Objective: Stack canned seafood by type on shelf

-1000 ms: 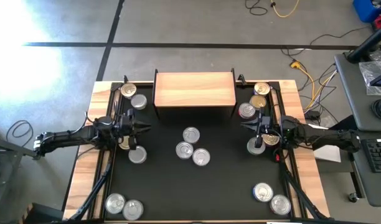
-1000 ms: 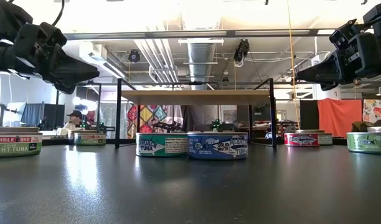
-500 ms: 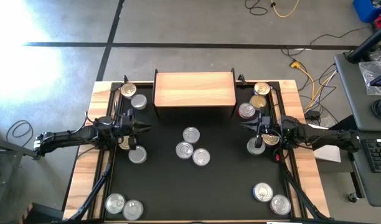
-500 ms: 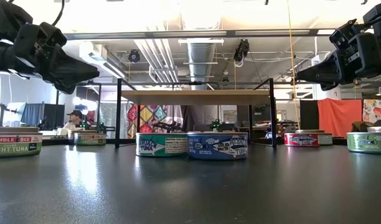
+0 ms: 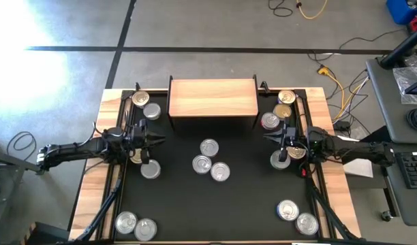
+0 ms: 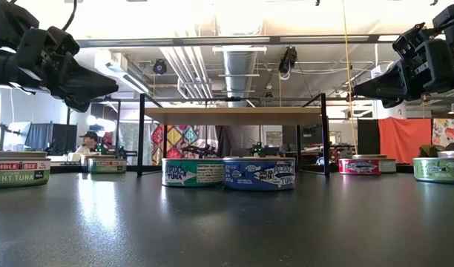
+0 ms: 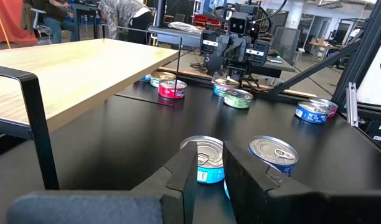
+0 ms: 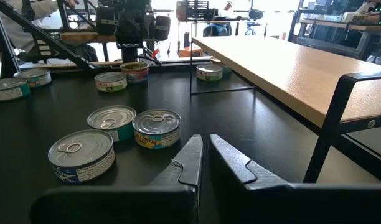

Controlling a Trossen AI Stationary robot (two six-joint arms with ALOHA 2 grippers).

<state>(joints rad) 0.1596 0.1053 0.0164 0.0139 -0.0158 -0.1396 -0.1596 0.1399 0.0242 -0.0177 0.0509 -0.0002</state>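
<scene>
Cans [image 5: 210,162] scattered over desk [image 5: 246,197], shelf [image 5: 212,97] bare. Left gripper [image 5: 159,140] and right gripper [image 5: 266,137] hovering at opposite sides, jaws apart, grasping nothing.

A black table top [image 5: 195,204] framed by light wooden planks [image 5: 89,197] fills the lower middle of the high view. On it, at upper centre, stands the shelf [image 5: 212,97], a light-wood board on thin black legs, its top bare. Three cans [image 5: 210,163] cluster at the centre of the frame. Two more [image 5: 144,105] sit at the upper left beside the shelf, three [image 5: 279,109] at the upper right, two [image 5: 135,224] at lower left, two [image 5: 296,216] at lower right. Further cans lie at mid-left [image 5: 150,170] and mid-right [image 5: 279,160]
</scene>
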